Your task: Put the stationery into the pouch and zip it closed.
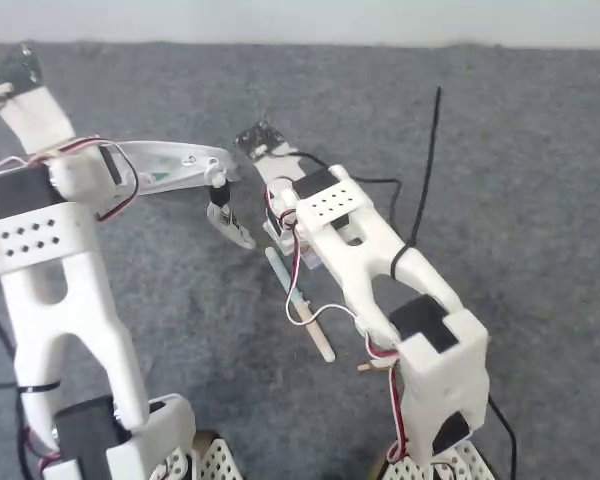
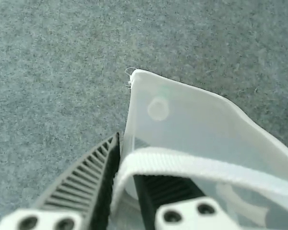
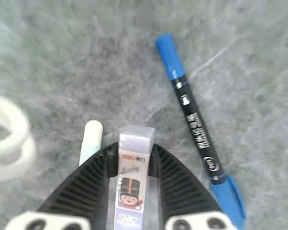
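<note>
Pinching the eraser lengthwise, the right gripper sits at four o'clock of the pouch, whose rim the left gripper clamps.

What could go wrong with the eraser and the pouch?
1. The eraser is pinched only by its sides between the right fingers, so it might slip out.
2. The left fingers grip the pouch only at its rim, so its mouth may sag shut.
3. The marker lies close by and could get knocked.
</note>
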`<state>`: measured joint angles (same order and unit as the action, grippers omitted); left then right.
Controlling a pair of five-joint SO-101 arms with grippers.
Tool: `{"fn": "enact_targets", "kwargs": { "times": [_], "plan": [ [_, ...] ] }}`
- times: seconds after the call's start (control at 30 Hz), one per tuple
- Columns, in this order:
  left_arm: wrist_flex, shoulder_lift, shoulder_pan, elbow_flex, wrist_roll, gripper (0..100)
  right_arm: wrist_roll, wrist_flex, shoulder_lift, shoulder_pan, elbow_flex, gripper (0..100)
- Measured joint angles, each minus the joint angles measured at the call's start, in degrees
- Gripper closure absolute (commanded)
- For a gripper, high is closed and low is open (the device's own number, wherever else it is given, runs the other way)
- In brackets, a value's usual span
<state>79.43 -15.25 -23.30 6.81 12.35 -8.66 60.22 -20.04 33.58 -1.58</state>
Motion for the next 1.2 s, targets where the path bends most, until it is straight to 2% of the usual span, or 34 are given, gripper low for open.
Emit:
{"fn": "enact_targets", "kwargs": {
  "times": [0.33,1.2],
  "plan": [
    [0.0,0.0,0.0,0.0,0.0,99,0.0,-2.5,17.6,-0.2,10.6,99.2],
    [-1.3,0.0,4.0,1.8,0.0,99,0.0,-50.5,60.0,-2.4,51.5,99.2]
  ]
}}
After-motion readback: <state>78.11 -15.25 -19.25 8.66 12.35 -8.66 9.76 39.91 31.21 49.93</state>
